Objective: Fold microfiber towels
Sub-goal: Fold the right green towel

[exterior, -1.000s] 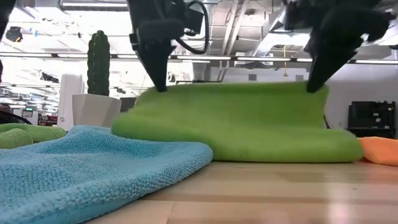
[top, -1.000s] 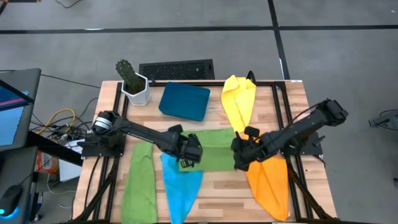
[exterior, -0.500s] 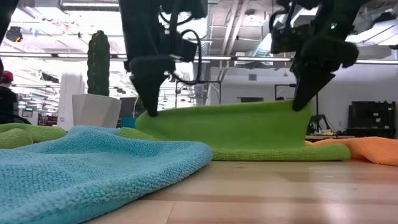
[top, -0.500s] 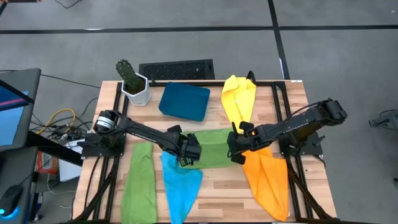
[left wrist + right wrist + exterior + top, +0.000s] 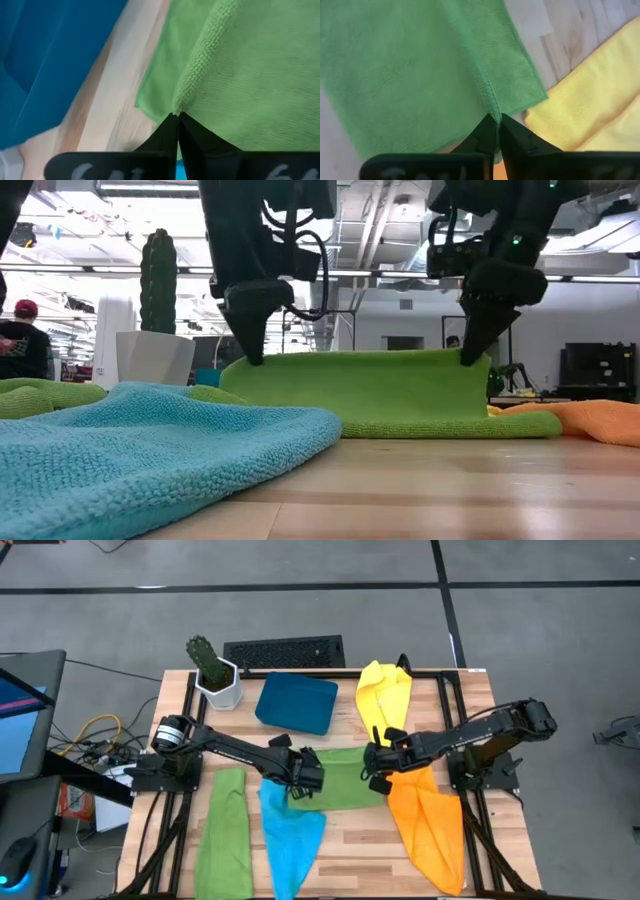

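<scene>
- Since a second ago the two grippers have carried the lifted edge of the middle green towel (image 5: 340, 780) toward the far side of the table (image 5: 350, 830); the raised fold now stands lower and narrower in the low view.
- Left gripper (image 5: 308, 778): fingers pressed together on the left end of that lifted edge, the cloth pinched at the fingertips (image 5: 176, 120).
- Right gripper (image 5: 376, 768): jaws drawn nearly together on the right end of the same edge; the hem appears to run between the fingertips (image 5: 496, 122), though the contact is partly hidden.
- Middle green towel: centre of the table, lower layer flat, upper layer held up between both grippers.
- Second green towel (image 5: 225, 830): near left, lying apart.
- Sky-blue towel (image 5: 290, 835): near side, just right of the second green towel.
- Yellow towel (image 5: 385, 700): far right of centre.
- Orange towel (image 5: 430, 830): near right.
- Dark teal tray (image 5: 296, 703): far side, beside a potted cactus (image 5: 212, 670).
</scene>
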Controlling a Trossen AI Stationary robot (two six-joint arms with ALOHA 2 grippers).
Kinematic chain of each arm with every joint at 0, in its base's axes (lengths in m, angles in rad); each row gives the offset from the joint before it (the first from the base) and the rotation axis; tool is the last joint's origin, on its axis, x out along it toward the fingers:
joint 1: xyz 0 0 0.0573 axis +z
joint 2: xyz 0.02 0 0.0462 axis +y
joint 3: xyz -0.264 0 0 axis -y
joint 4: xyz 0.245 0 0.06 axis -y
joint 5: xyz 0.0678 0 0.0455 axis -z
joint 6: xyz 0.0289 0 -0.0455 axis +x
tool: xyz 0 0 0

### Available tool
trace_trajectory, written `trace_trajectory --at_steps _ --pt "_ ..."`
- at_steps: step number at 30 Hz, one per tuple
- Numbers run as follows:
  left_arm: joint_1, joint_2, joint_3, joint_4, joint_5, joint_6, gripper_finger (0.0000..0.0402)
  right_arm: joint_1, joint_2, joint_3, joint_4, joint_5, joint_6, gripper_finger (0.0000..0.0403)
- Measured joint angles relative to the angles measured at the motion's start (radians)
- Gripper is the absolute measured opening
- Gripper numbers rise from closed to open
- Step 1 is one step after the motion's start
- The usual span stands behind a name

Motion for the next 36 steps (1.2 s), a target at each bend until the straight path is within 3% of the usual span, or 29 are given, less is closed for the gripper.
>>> trace_trajectory --at_steps 9,13,17,20,24,26,31,36 --pt "0.026 0.000 0.000 0.070 0.039 0.083 0.0108 -0.051 0.000 0.000 -0.003 -0.040 -0.008 0.0107" --pt "0.049 0.000 0.000 0.022 -0.031 0.083 0.0163 -0.077 0.000 0.000 -0.004 -0.041 -0.012 0.0149" --pt "0.081 0.000 0.000 -0.029 -0.058 0.076 0.0193 -0.098 0.000 0.000 -0.008 -0.041 -0.015 0.0183" --pt "0.102 0.000 0.000 -0.047 -0.020 0.045 0.0198 -0.103 -0.005 0.000 -0.007 -0.053 -0.016 0.0199" --pt "0.100 -0.022 0.001 -0.044 0.162 0.047 0.0183 -0.060 -0.055 0.000 0.004 -0.123 -0.011 0.0205" --pt "0.075 -0.041 0.001 -0.040 0.206 0.045 0.0174 -0.007 -0.088 0.000 0.009 -0.135 -0.010 0.0204" --pt "-0.037 -0.127 -0.005 0.033 0.174 0.024 0.0160 0.168 -0.137 0.002 0.058 -0.129 -0.019 0.0197" --pt "-0.189 -0.189 -0.098 0.266 0.182 0.159 0.0158 0.287 -0.120 0.002 0.102 -0.122 -0.024 0.0192"
